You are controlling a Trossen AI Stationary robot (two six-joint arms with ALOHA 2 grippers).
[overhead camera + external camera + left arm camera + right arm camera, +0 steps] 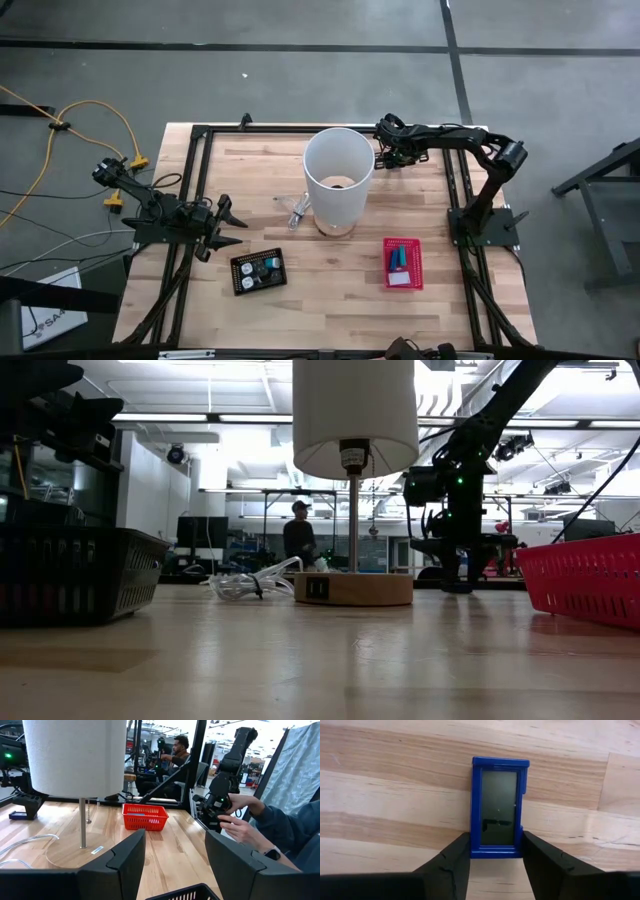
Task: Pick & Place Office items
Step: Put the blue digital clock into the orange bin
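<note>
The right gripper [495, 851] closes round a blue timer [498, 806] at the table's far side. It looks light, rigid, slick; grip its long edges

A blue, grey-screened rectangular device [497, 807] lies flat on the wooden table [395, 795], between dark fingers [451, 865].

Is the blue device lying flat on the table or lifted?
Lying flat: the blue device rests screen-up on the table, with the right gripper fingers at both its sides.
</note>
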